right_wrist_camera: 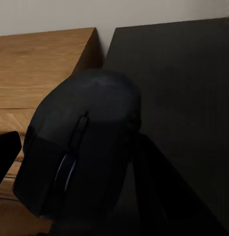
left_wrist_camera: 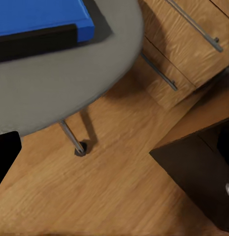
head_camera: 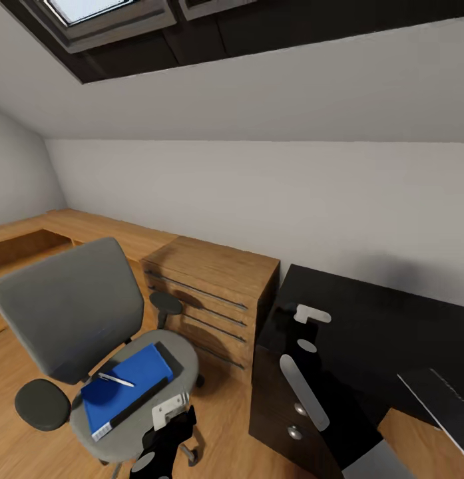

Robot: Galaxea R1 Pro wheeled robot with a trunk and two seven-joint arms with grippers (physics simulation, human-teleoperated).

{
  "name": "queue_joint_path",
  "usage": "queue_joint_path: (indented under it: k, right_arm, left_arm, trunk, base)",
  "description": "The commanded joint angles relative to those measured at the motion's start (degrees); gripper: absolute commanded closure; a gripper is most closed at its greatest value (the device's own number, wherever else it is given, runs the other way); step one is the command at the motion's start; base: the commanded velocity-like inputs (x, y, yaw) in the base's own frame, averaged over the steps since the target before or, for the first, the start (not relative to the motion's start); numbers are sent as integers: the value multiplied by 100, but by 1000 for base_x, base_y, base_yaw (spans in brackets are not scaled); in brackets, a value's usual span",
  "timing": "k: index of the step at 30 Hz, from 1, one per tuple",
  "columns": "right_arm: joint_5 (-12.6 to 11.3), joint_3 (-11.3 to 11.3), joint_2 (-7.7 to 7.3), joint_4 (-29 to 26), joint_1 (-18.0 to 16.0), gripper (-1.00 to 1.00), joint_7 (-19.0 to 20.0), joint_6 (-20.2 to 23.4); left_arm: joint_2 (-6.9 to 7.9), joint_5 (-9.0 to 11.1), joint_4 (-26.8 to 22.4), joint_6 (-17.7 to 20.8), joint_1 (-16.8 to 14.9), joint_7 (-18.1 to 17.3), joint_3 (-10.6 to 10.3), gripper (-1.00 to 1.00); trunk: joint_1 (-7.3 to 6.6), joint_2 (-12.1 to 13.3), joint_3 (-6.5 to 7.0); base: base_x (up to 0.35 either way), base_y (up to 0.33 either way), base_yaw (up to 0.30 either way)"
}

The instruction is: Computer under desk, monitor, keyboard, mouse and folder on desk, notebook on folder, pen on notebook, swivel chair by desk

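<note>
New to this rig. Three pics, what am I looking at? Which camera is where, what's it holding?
It's a simulated wheeled robot with two arms. The wide picture comes from its head camera; the other two from cameras near each arm's pincer.

Head view: a grey swivel chair carries a blue folder with a pen lying on it. Behind stands a wooden drawer chest, and the black desk to its right.

The right pincer sits over the desk corner; its wrist camera shows a black mouse held close. The left wrist camera looks down at the chair seat and wooden floor.

Light wooden drawer chest [head_camera: 215, 299] against white wall [head_camera: 258, 193]; skylight [head_camera: 85, 10] above.
</note>
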Motion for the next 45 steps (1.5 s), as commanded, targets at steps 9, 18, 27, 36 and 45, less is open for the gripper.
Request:
queue_joint_path:
  k: [9,18,27,36,45]
  right_arm:
    - [-43,9,0,-2,-7,100,-48,4]
    - [-43,9,-7,-2,-7,100,-54,-128]
    - [-40,9,-9,-5,-7,100,-57,-153]
    - [-34,9,-15,-10,-7,100,-57,-154]
    - [-34,9,-24,-8,-7,100,-57,-154]
  left_arm:
    - [4,47,-8,-41,-4,14,-15,-100]
    - [-3,55,-5,-40,-6,14,-22,-100]
    - [-5,55,-4,-40,-5,14,-22,-100]
    - [-5,55,0,-40,-4,14,-21,-100]
    - [-5,55,0,-40,-4,14,-22,-100]
  trunk:
    - [-4,-4,14]
    - [-4,-4,30]
    - [-4,-4,32]
    - [-4,-4,32]
    - [-4,-4,32]
  base:
    - [-323,61,-283]
    - [-333,3,-247]
    - [-251,0,-31]
    - [-8,0,-65]
    - [0,0,-241]
